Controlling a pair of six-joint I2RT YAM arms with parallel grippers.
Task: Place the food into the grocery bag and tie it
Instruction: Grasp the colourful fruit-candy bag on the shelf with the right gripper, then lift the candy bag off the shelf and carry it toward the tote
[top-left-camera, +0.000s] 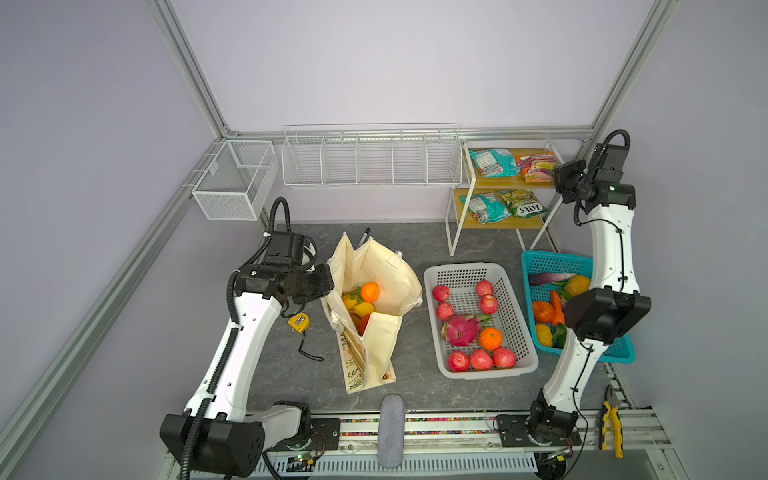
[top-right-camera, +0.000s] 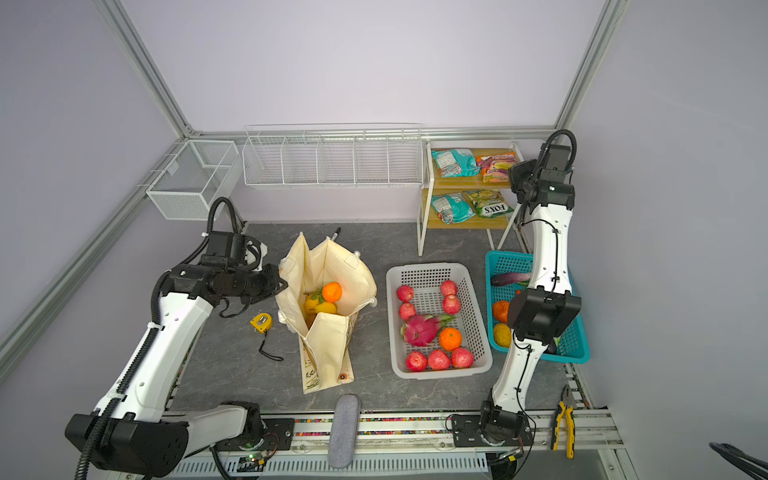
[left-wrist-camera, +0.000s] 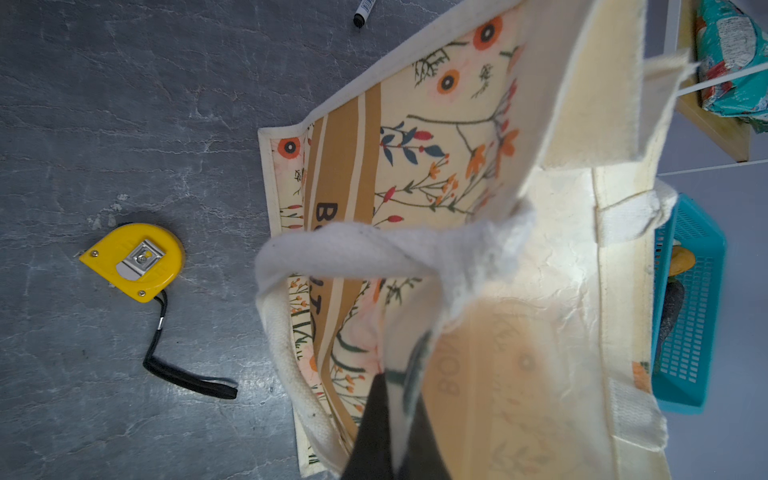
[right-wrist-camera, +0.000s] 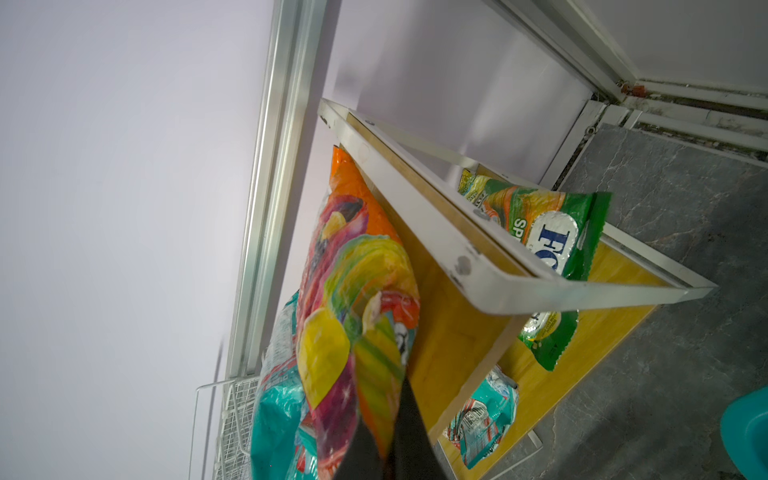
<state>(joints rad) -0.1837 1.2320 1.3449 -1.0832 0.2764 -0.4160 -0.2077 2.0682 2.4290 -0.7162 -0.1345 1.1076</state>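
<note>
A robotics lab cell: an aluminium frame (top-left-camera: 187, 62) and blank lilac walls (top-left-camera: 374, 62) enclose a counter (top-left-camera: 415, 390), two arms (top-left-camera: 249, 328) sit on a rail (top-left-camera: 440, 430), and pliers (top-left-camera: 610, 417) and a tape measure (top-left-camera: 298, 323) lie about.

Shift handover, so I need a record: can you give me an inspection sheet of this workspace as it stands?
Surface: grey marbled tabletop, no spills seen.
Job's things: grocery bag upright, open, fruit inside; dragon fruit, orange, red fruit in white basket; vegetables in teal basket; snack packets on shelf.
Clutter: tape measure, marker, pliers.
Grippers: left gripper shut on the bag's rim; right gripper shut on orange-red packet.
Cables: black conduit along left arm.
Surroundings: aluminium frame, wire racks on wall.
</note>
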